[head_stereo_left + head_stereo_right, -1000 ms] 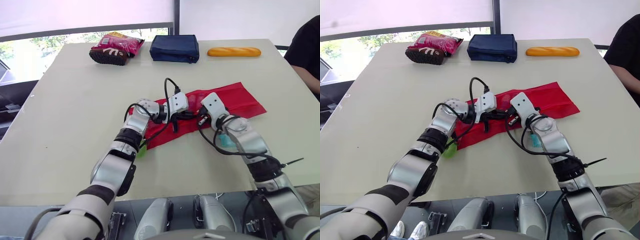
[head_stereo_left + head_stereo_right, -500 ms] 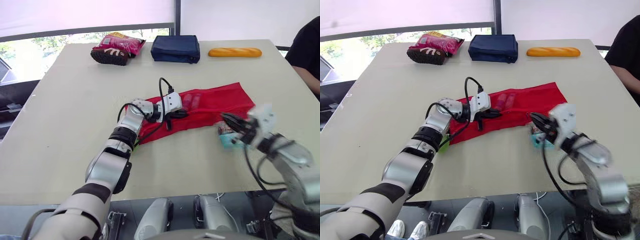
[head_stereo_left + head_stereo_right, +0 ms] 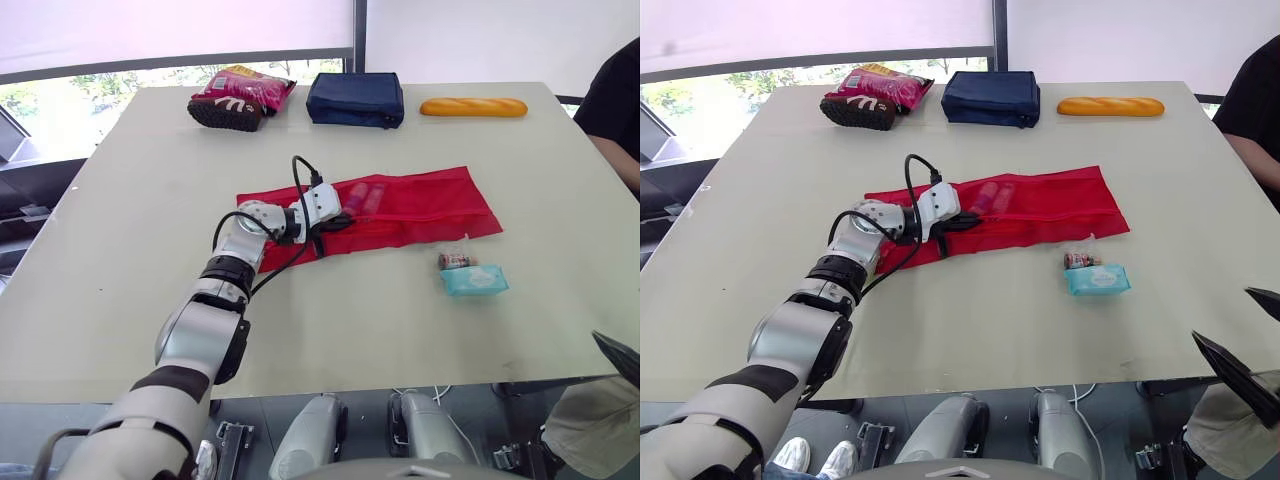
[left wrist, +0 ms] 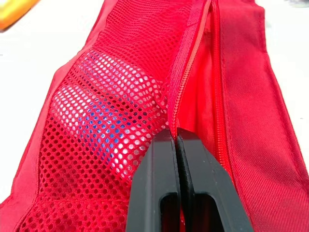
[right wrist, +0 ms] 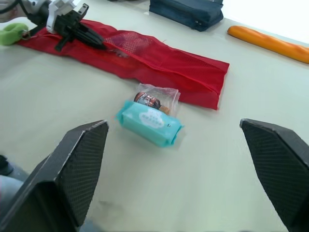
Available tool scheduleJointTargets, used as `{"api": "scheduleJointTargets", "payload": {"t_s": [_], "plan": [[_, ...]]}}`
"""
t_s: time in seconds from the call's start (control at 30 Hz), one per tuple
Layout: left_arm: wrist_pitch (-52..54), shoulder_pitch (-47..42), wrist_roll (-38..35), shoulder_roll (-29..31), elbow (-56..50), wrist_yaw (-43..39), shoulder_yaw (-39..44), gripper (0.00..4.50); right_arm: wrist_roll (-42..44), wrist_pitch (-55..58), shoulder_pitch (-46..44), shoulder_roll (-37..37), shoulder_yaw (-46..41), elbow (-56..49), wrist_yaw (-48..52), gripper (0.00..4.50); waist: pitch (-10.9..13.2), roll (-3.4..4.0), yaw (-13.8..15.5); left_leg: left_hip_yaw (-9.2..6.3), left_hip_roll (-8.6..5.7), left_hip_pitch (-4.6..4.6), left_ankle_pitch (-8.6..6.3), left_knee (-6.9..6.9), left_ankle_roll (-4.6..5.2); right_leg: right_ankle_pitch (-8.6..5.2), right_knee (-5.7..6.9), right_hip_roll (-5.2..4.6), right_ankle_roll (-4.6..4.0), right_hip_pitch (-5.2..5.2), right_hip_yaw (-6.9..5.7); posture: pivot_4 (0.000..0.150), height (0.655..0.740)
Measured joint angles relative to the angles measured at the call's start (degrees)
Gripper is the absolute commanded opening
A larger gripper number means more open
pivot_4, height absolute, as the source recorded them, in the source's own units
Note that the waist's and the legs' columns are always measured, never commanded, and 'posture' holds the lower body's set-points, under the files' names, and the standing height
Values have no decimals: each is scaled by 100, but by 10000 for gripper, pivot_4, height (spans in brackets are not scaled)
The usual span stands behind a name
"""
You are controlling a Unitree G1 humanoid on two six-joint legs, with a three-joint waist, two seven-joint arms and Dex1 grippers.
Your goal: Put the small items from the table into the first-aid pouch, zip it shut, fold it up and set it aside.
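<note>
Bench [image 3: 130, 200]: your left end effector [image 4: 176, 134] clenched on red pouch [image 3: 420, 205], seemingly its open zip's edge; right end effector [image 3: 1230, 318] released; tissue pack [image 3: 474, 280] at pouch's 5 o'clock.

The left arm [image 3: 225, 285] has silver-grey shells, black joint rings, a white wrist block [image 3: 322, 198] and a looping black cable [image 3: 295, 172]. The left gripper [image 4: 176, 134] has 2 smooth black fingers; the right gripper [image 5: 174, 123], 2 cross-hatched black ones.
</note>
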Motion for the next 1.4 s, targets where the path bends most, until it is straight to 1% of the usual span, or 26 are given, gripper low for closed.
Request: {"api": "scheduleJointTargets", "payload": {"t_s": [0.07,0.2,0.33,0.43,0.53,0.6,0.67,0.7,0.73,0.77,0.83,0.87,0.97,1.0,1.1,1.17,1.2,1.27,1.4], "plan": [[-53,-22,1,-2,59,6,3,0,203,-143,188,9,-244,-10,80,44245,0,0,6,0,1,0,0,0,0,0,0,-1,0,0,-2,1500,7395],[-113,-34,1,-4,160,8,5,0,395,-264,624,94,-319,-102,198,44245,0,0,8,0,2,-2,-1,0,0,-2,-2,-2,3,0,-2,1500,7395],[-147,-53,7,-14,191,-4,4,0,380,-372,666,45,-256,-107,184,44245,1,-3,10,-1,3,-3,-1,0,0,-7,-3,-3,10,0,-3,1500,7395],[-148,-120,18,-29,238,-6,1,0,158,-378,564,-260,47,-98,81,44245,2,-4,13,-1,3,-6,-1,0,0,-7,-3,-3,10,0,-5,1500,7395],[-152,-181,45,-49,250,-16,0,0,-266,-370,287,-659,447,16,-59,44245,2,-5,20,0,2,-8,0,2,-1,-5,-3,-4,7,-1,-5,1500,7395],[-163,-200,62,-51,260,-25,0,0,-657,-265,-171,-1195,933,319,-243,44245,3,-10,13,3,2,-7,1,7,-2,0,-4,-3,0,0,-3,1500,7395],[-182,-206,70,-99,246,-34,-5,0,-987,-80,-894,-1781,1622,739,-446,44245,5,-9,11,4,1,-10,6,6,-10,1,-5,-4,-1,-2,-3,1500,7395],[-191,-208,71,-129,240,-35,-12,0,-1041,-27,-1063,-1876,1788,828,-489,44245,4,-8,31,2,1,-10,12,6,-20,0,-3,-3,-2,-3,-6,1500,7395],[-207,-201,77,-109,237,-38,-12,0,-1134,40,-1521,-2106,2209,1061,-516,44245,6,-15,38,-2,4,-10,15,5,-26,1,-3,0,-4,-1,-11,1500,7395],[-210,-204,78,-137,226,-39,-15,0,-1184,66,-1713,-2179,2380,1151,-526,44245,8,-15,43,-3,3,-17,16,3,-27,1,-3,-2,-5,-4,-11,1500,7395],[-227,-195,99,-135,210,-40,-15,0,-1392,163,-2751,-2454,3254,1679,-534,44245,8,-19,25,4,0,-15,16,12,-26,3,-2,-4,-4,-4,-3,1500,7395],[-227,-204,105,-158,201,-41,-19,0,-1466,226,-3057,-2522,3519,1824,-536,44245,8,-19,20,5,-1,-14,16,15,-26,3,-1,-4,-4,-3,-3,1500,7395],[-226,-221,109,-186,171,-40,-17,0,-1782,276,-4050,-2663,4429,2410,-400,44245,10,-21,21,6,-1,-16,16,16,-26,3,0,-5,-4,-4,-4,1500,7395],[-225,-211,111,-163,162,-40,-12,0,-2024,258,-4695,-2675,4973,2819,-228,44245,8,-23,16,6,-1,-11,16,18,-26,3,0,-3,-4,-2,-3,1500,7395],[-227,-218,110,-229,133,-36,-15,0,-2603,207,-5880,-2668,6052,3643,177,44245,10,-22,29,0,-1,-24,16,15,-26,4,-1,-4,-6,-14,-8,1500,7395],[-228,-217,110,-227,129,-36,-13,0,-2725,170,-6024,-2661,6223,3811,274,44245,10,-22,40,-1,-3,-28,15,15,-25,4,-4,-5,-6,-16,-9,1500,7395],[-225,-199,111,-178,126,-31,-3,0,-2997,107,-6460,-2581,6586,4183,402,44245,10,-22,12,4,-4,-26,15,18,-25,5,-2,-5,-5,-15,-3,1500,7395],[-229,-191,110,-234,83,-29,-4,0,-3377,54,-6993,-2439,6996,4647,517,44245,10,-21,-2,11,-6,-22,15,18,-25,7,3,-6,-2,-17,4,1500,7395],[-229,-165,108,-257,44,-9,-3,0,-3951,-132,-7614,-2139,7481,5290,600,44245,10,-21,-3,11,-4,-23,16,16,-25,7,5,-4,-3,-22,4,1500,7395]]}}
